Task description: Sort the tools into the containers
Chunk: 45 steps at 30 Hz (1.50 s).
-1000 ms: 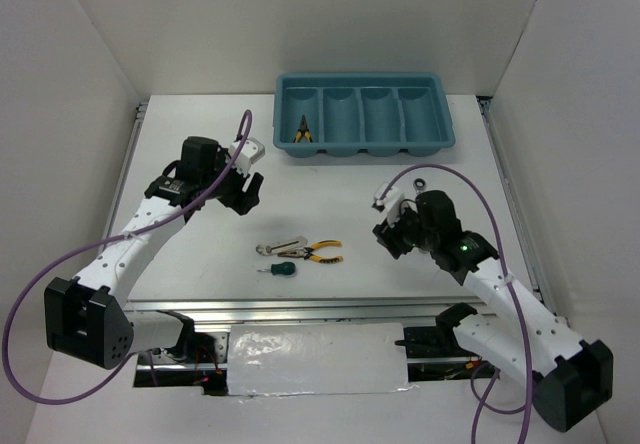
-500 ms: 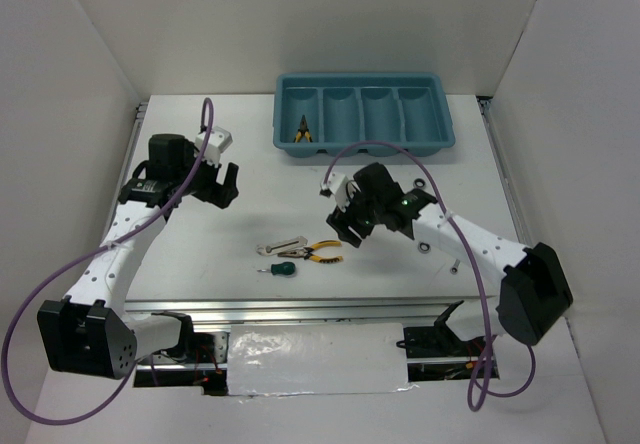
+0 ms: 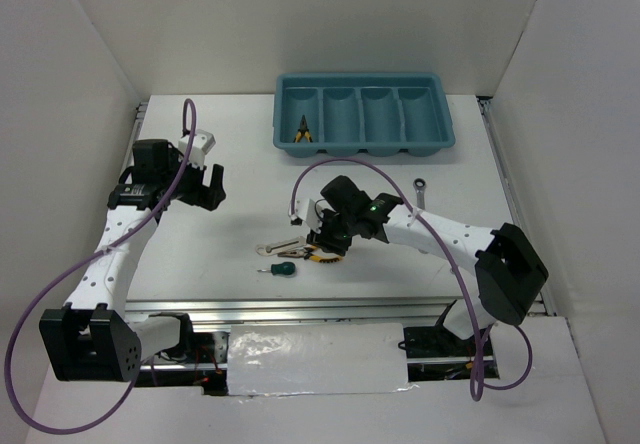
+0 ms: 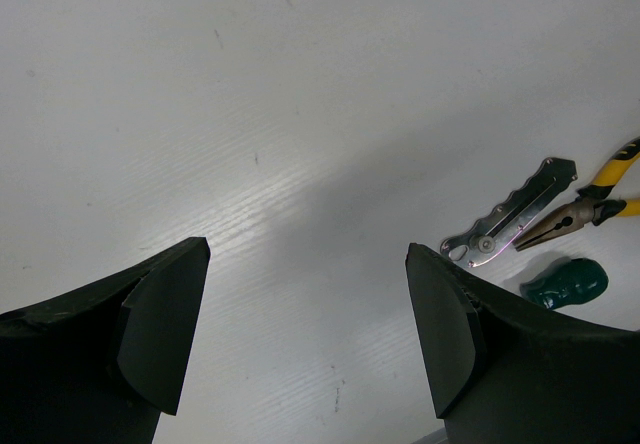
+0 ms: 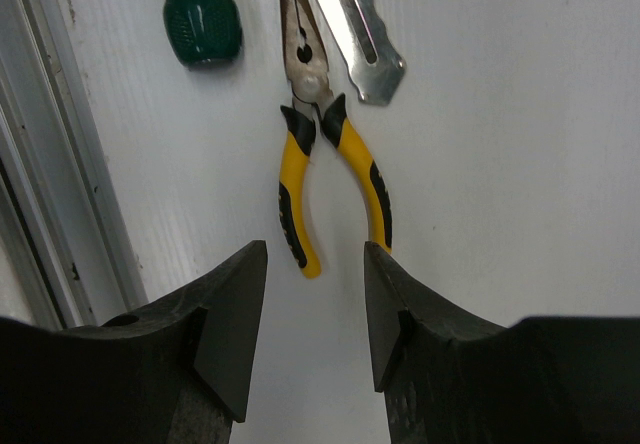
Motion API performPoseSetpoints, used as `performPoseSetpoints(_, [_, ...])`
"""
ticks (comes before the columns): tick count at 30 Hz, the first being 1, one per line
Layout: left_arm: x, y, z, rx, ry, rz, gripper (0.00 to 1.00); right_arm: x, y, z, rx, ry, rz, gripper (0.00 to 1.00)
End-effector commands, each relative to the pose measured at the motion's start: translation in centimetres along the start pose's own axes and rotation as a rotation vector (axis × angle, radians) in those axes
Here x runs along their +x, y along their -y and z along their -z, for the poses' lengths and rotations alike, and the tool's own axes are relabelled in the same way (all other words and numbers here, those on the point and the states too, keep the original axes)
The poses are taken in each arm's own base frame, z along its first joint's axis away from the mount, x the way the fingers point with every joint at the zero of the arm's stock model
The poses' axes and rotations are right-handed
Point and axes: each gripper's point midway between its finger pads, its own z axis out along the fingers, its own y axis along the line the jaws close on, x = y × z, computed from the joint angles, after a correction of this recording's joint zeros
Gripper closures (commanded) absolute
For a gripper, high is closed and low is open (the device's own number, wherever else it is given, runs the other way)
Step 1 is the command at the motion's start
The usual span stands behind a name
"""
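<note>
Right claw (image 5: 313, 254), spread, hovers over one yellow pliers (image 5: 308, 89) at centre frame; left claw (image 4: 308, 254), spread, upper left; second pliers (image 3: 302, 132) in tray (image 3: 360, 77).

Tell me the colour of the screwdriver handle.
Screwdriver handle: dark green, best in the right wrist view.

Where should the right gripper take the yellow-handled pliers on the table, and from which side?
Best bet: across both yellow handles, just behind the pivot, coming straight down from above. The pliers lie flat with handles only slightly splayed, so they fit between the open jaws of the right gripper. Avoid the nose: a silver metal tool lies right beside it.
</note>
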Motion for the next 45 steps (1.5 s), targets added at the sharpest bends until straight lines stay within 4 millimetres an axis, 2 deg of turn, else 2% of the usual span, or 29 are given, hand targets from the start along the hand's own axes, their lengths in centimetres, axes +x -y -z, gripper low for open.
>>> performPoseSetpoints(1, [-0.7, -0.4, 0.4, 0.003, 0.017, 0.013, 0.06, -1.7, 0.1, -1.2, 0.002, 0.043, 0.12, 0.48])
performPoseSetpoints(2, [-0.4, -0.4, 0.4, 0.003, 0.011, 0.012, 0.07, -1.9, 0.3, -1.3, -0.003, 0.042, 0.141, 0.46])
performPoseSetpoints(3, [-0.3, -0.5, 0.3, 0.002, 0.008, 0.013, 0.07, -1.3, 0.2, -1.9, -0.026, 0.02, 0.146, 0.42])
performPoseSetpoints(11, [0.6, -0.4, 0.0, 0.006, 0.002, 0.036, 0.07, 0.6, 1.5, -3.7, -0.084, -0.029, 0.303, 0.42])
performPoseSetpoints(12, [0.6, -0.3, 0.0, 0.006, 0.004, 0.034, 0.07, 1.3, 1.7, -4.1, -0.096, -0.046, 0.297, 0.42])
performPoseSetpoints(22, [1.6, -0.4, 0.4, -0.012, -0.005, 0.031, 0.08, 2.0, 3.1, -5.7, -0.13, -0.078, 0.319, 0.42])
performPoseSetpoints(27, [1.9, -0.6, 0.7, -0.024, -0.006, 0.031, 0.08, 2.7, 2.7, -6.3, -0.156, -0.094, 0.327, 0.44])
performPoseSetpoints(33, [2.1, -0.6, 0.5, -0.02, -0.013, 0.033, 0.08, 3.1, 2.4, -7.0, -0.16, -0.117, 0.334, 0.53])
performPoseSetpoints(34, [2.0, -0.6, 0.5, -0.021, -0.012, 0.033, 0.08, 2.7, 2.7, -7.0, -0.156, -0.115, 0.334, 0.55])
performPoseSetpoints(41, [1.7, -0.9, 0.5, -0.023, -0.013, 0.025, 0.08, 3.6, 2.1, -7.9, -0.191, -0.182, 0.339, 0.59])
performPoseSetpoints(45, [1.6, -1.2, 0.4, -0.036, -0.011, 0.019, 0.08, 3.6, 1.6, -8.0, -0.201, -0.183, 0.352, 0.72])
